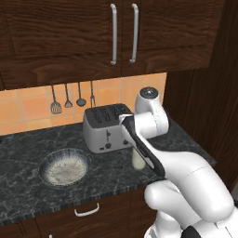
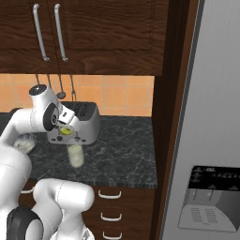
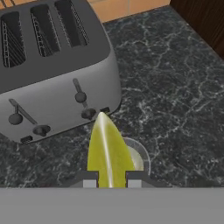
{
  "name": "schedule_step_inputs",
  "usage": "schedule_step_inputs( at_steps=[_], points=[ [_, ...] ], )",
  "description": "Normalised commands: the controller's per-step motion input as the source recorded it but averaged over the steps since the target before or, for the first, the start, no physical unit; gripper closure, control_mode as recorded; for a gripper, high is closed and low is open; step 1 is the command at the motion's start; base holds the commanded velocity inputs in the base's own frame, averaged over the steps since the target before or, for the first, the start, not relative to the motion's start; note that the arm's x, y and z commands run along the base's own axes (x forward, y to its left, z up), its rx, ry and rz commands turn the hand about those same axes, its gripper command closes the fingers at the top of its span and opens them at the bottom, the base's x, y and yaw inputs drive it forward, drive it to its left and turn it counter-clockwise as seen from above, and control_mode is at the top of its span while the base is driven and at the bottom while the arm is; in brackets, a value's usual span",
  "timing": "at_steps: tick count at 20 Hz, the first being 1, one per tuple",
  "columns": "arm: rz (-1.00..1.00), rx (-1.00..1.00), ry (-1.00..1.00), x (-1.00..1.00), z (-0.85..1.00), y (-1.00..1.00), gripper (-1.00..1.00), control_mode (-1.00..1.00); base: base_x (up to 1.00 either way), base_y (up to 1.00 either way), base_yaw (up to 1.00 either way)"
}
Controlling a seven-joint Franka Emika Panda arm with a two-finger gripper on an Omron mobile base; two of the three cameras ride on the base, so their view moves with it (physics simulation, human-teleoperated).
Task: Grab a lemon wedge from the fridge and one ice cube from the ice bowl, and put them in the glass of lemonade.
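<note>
My gripper (image 3: 111,180) is shut on the lemon wedge (image 3: 107,148), a bright yellow sliver standing up between the two finger tips. In the right base view the gripper (image 2: 66,133) hangs with the lemon wedge (image 2: 67,131) just above the glass of lemonade (image 2: 75,155). Under the wedge, the rim of the glass of lemonade (image 3: 141,158) shows in the hand view. The arm partly hides the glass of lemonade (image 1: 137,161) in the left base view. To the left on the counter lies the ice bowl (image 1: 64,167), grey-blue and speckled. The fridge (image 2: 213,112) stands at the right.
A silver toaster (image 1: 106,128) stands right behind the glass on the dark marble counter (image 1: 23,195). Utensils (image 1: 68,98) hang on the orange tile wall. Dark wooden cabinets (image 1: 116,32) hang overhead, and a dark panel (image 2: 168,117) separates the counter from the fridge.
</note>
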Motion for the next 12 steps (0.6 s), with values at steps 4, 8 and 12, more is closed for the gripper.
schedule_step_inputs(
  at_steps=[4, 8, 12],
  points=[
    [-0.01, 0.00, -0.02, 0.01, -0.20, -0.03, 1.00, -1.00, 0.00, 0.00, 0.00],
    [-0.01, 0.00, 0.00, 0.33, 0.00, 0.00, 1.00, -1.00, 0.00, 0.00, 0.00],
    [0.00, 0.00, 0.00, 0.00, -0.03, -0.05, 1.00, -1.00, 0.00, 0.00, 0.00]
  ],
)
